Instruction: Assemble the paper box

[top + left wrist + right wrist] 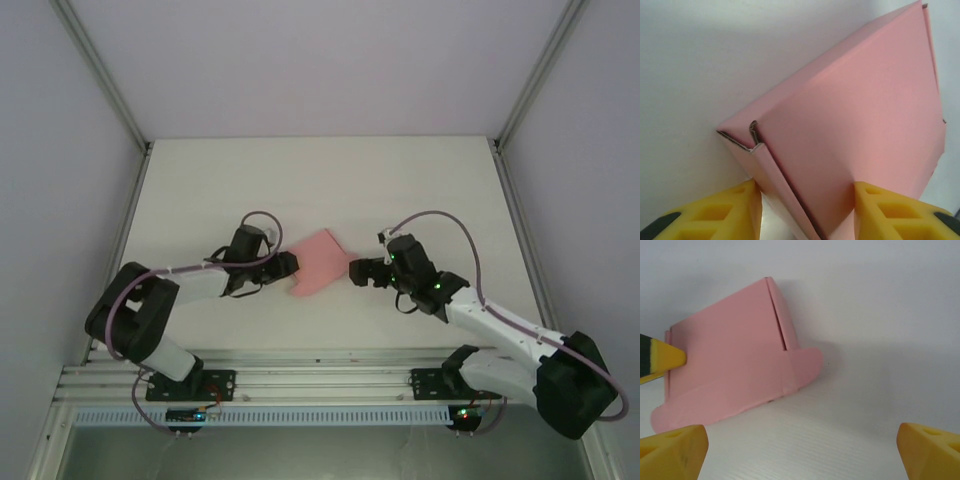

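Top external view: the box [318, 262] sits near the middle of the worktop [330, 180], a little closer to the near edge than the far one, well clear of both side edges. It is pink and folded up, one corner pointing toward the far edge. The two arms reach in from either side and meet at it.

The left gripper [290, 265] is at the box's left side. In the left wrist view the left gripper [805, 186] has its jaws partway closed with the box [855, 125] between them. Each yellow finger [735, 210] lies against the paper, so it has hold of the box by the left edge. A fold runs down from a side corner into the gap between the fingers. At that corner the layers do not sit flush, and a thin grey paper edge shows.

The right gripper [352, 272] is just beside the box's right corner. In the right wrist view the right gripper [800, 432] has its jaws spread wide and nothing between them. Bare worktop [865, 315] lies between its fingers [675, 450], and the box [730, 355] is a little way ahead, apart from them. From here the box shows a broad sloping face. A rounded flap [805, 365] sticks out at its lower right corner, down on the worktop. One yellow fingertip [662, 357] of the left gripper presses against the box's left edge.
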{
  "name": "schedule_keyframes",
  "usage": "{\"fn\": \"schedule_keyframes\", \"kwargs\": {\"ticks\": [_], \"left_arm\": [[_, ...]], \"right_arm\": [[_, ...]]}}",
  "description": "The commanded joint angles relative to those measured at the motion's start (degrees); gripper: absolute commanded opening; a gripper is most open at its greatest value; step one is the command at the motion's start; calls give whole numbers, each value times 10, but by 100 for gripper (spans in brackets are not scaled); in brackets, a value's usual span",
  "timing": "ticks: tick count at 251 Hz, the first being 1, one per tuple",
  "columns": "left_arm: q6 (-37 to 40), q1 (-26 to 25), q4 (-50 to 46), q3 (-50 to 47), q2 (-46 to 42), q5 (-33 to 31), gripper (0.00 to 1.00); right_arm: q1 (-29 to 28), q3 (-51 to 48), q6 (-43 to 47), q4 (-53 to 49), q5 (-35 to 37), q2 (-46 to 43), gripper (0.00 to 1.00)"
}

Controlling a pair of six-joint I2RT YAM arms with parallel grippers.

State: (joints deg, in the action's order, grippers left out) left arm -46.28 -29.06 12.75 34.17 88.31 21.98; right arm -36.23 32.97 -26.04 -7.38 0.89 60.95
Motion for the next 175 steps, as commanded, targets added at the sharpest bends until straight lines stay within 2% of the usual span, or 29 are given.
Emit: {"fn": "schedule_keyframes", "kwargs": {"ticks": [1, 68, 105, 175], "left_arm": [[20, 9, 44, -19, 27, 48, 43], [25, 18, 103, -32, 27, 71, 29], [5, 34, 150, -53, 36, 91, 22], [-33, 62, 261, -88, 59, 148, 16]], "right_arm": [[21, 21, 10, -8, -58, 14, 99], [84, 32, -18, 4, -137, 68, 99], [116, 53, -39, 17, -214, 119, 99], [125, 104, -61, 37, -339, 223, 99]]}}
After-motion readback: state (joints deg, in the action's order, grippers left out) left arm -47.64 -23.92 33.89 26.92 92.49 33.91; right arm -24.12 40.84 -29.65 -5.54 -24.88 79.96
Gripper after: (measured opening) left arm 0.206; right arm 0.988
